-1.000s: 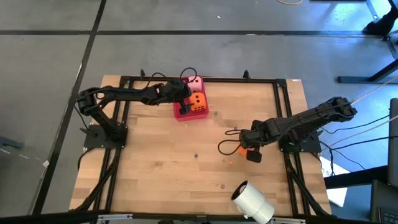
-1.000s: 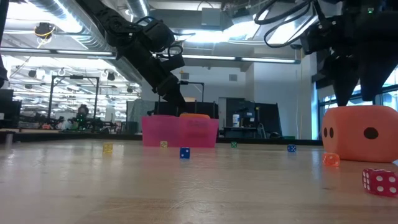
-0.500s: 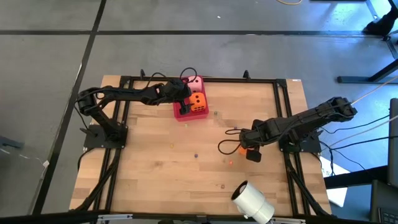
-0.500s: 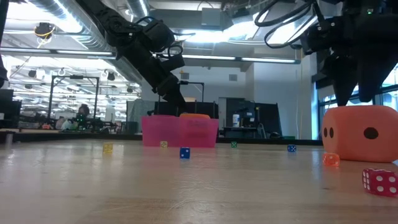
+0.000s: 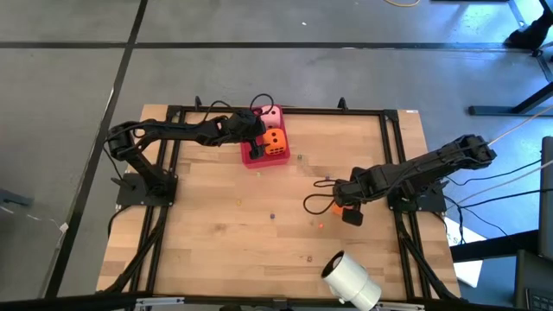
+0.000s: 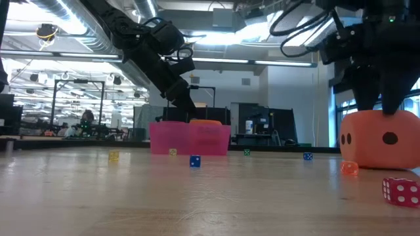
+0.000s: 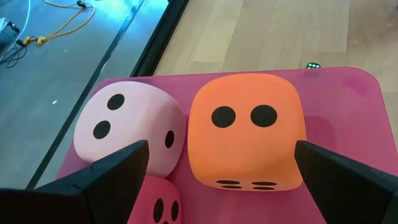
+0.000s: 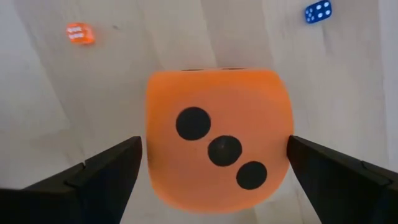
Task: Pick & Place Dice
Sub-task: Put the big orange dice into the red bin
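Observation:
The translucent red tray sits near the table's far edge and holds a pale pink die, an orange die and a red die. My left gripper hangs open above these dice, touching none. A second orange die rests on the wood at the table's right, its three-pip face up. My right gripper is open and points down over it, one finger on each side with a thin gap showing only at the left one. In the low view its fingers reach down to the die's top.
Tiny dice lie scattered on the wood: blue, yellow, red, orange. A white cylinder roll lies near the table's near right corner. A black frame borders the table. Bare wood spans the middle.
My right gripper has sunk a little toward the orange die on the wood and shifted slightly toward the table's right; its fingers stay spread. The die and my left arm have kept still.

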Available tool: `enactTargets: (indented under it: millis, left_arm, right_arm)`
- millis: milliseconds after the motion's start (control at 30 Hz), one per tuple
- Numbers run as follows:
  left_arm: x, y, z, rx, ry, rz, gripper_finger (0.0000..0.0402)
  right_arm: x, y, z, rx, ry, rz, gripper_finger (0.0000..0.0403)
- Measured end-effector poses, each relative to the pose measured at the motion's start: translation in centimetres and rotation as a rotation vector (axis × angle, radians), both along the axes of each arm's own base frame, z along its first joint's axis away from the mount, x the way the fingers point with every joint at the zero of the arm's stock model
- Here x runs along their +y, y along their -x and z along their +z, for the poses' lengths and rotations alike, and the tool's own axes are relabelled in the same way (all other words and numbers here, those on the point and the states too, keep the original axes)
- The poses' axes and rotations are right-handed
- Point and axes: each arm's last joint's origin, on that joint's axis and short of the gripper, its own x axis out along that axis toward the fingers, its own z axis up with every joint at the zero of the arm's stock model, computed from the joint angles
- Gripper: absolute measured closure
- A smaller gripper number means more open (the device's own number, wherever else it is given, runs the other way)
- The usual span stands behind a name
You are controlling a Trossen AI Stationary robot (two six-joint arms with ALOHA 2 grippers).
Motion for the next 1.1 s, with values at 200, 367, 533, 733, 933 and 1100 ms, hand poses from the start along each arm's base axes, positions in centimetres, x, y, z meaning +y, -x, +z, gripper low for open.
enactTargets:
  millis: [200, 367, 533, 733, 933, 1100]
  left_arm:
    - [0.0, 0.0, 0.0, 0.0, 0.0, 0.0, 0.0002]
    - [0.0, 0.0, 0.0, 0.0, 0.0, 0.0, 0.0002]
    - [0.0, 0.0, 0.0, 0.0, 0.0, 0.0, 0.0002]
    - [0.0, 0.0, 0.0, 0.0, 0.0, 0.0, 0.0002]
    - [0.0, 0.0, 0.0, 0.0, 0.0, 0.0, 0.0002]
    - [0.0, 0.0, 0.0, 0.0, 0.0, 0.0, 0.0002]
  right_arm:
    - [0.0, 0.0, -0.1, -0.003, 0.006, 0.012, 0.0003]
    - [0.0, 0.0, -0.1, -0.004, 0.006, 0.013, 0.0003]
    - [0.0, -0.1, -0.2, -0.016, 0.019, 0.011, 0.0003]
    - [-0.2, 0.0, -1.2, -0.048, 0.03, -0.007, 0.0003]
    - [-0.1, 0.0, -1.2, -0.047, 0.022, -0.012, 0.0003]
    - [-0.1, 0.0, -1.3, -0.058, 0.048, -0.024, 0.0005]
